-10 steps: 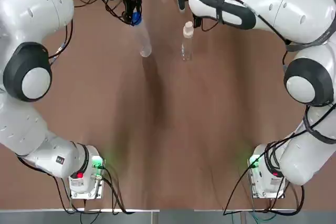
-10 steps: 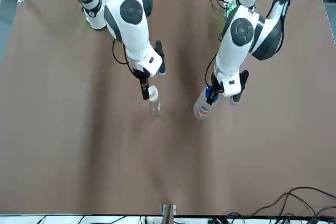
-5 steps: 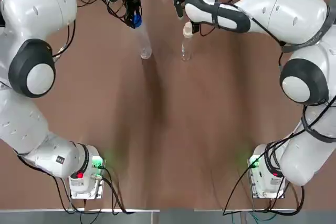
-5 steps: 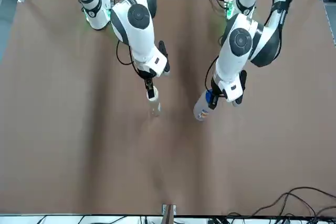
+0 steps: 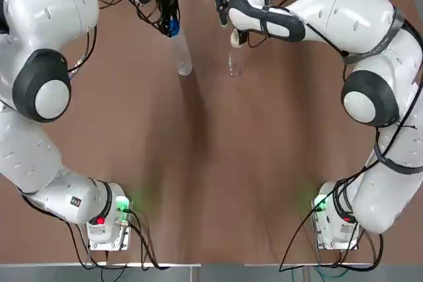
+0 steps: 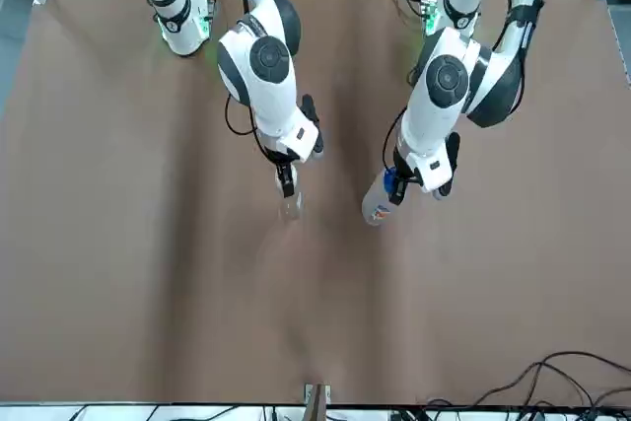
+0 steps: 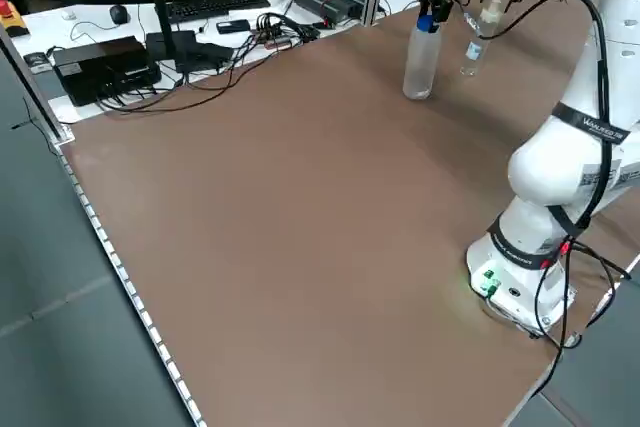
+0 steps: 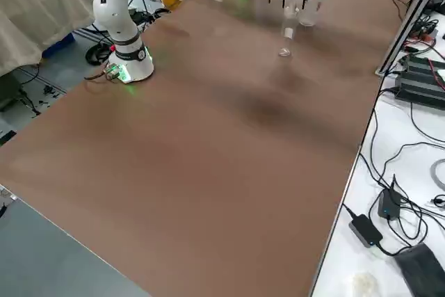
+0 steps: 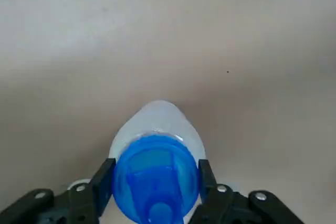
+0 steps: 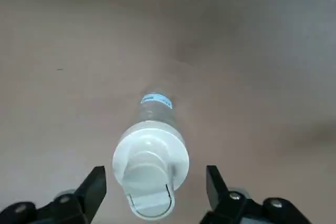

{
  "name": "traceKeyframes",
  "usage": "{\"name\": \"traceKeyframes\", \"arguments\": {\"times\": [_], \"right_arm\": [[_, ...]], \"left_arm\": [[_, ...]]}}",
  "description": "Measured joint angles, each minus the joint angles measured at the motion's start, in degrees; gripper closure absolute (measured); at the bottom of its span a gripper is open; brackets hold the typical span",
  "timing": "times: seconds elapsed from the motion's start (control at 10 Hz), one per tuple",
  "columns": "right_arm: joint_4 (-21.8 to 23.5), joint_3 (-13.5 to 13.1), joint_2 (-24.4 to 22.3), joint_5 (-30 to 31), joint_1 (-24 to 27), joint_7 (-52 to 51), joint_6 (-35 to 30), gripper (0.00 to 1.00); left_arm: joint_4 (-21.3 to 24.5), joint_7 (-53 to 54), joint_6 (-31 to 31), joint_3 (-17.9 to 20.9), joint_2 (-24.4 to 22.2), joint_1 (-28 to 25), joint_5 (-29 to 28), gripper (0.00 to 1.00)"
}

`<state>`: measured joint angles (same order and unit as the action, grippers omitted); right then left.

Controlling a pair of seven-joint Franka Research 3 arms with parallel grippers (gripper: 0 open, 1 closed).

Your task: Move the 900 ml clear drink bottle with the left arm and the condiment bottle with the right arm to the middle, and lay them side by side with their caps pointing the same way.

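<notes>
The clear drink bottle (image 5: 181,57) with a blue cap (image 9: 155,174) stands upright at the far middle of the table. My left gripper (image 5: 170,26) is shut on its cap, with both fingers (image 9: 103,186) pressed against it. A short way to its right stands the small condiment bottle (image 5: 233,64) with a white flip cap (image 10: 151,165). My right gripper (image 5: 232,30) is open around that cap, and a gap shows beside each finger (image 10: 95,186). In the front view the drink bottle (image 6: 378,206) and the condiment bottle (image 6: 291,206) stand apart.
The brown table (image 5: 211,163) stretches bare toward the arm bases (image 5: 106,226). Off the table's far edge lie cables, a keyboard and black boxes (image 7: 100,62). More cables and a power brick (image 8: 389,206) lie on the white bench beside the table.
My right gripper has moved over the condiment bottle and come down around its white cap. The left gripper keeps hold of the drink bottle and has barely shifted.
</notes>
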<state>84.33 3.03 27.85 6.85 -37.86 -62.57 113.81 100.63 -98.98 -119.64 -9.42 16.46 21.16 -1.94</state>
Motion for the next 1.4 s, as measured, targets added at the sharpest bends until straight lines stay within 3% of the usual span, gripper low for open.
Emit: {"name": "traceKeyframes", "arguments": {"times": [0.3, 0.7, 1.3, 1.4], "right_arm": [[-0.4, 0.4, 0.0, -0.2, -0.1, -0.8, -1.6, 0.3], [-0.6, 0.4, 0.0, -0.7, -0.1, -1.2, -2.0, 0.67], [-1.3, 0.1, -0.5, -3.3, 0.4, 0.6, -5.3, 0.66], [-1.4, 0.1, -0.9, -3.4, 0.4, 3.7, -6.0, 0.66]], "left_arm": [[-0.9, -0.1, 0.0, 0.0, 0.4, -0.1, 0.0, 0.33], [-1.9, -0.1, 0.0, 0.3, 1.4, -0.1, 0.0, 0.33], [-2.9, -0.1, 0.0, 0.8, 2.5, -0.2, -0.4, 0.31], [-3.4, -0.1, 0.0, 0.8, 2.8, -0.3, -0.8, 0.19]]}}
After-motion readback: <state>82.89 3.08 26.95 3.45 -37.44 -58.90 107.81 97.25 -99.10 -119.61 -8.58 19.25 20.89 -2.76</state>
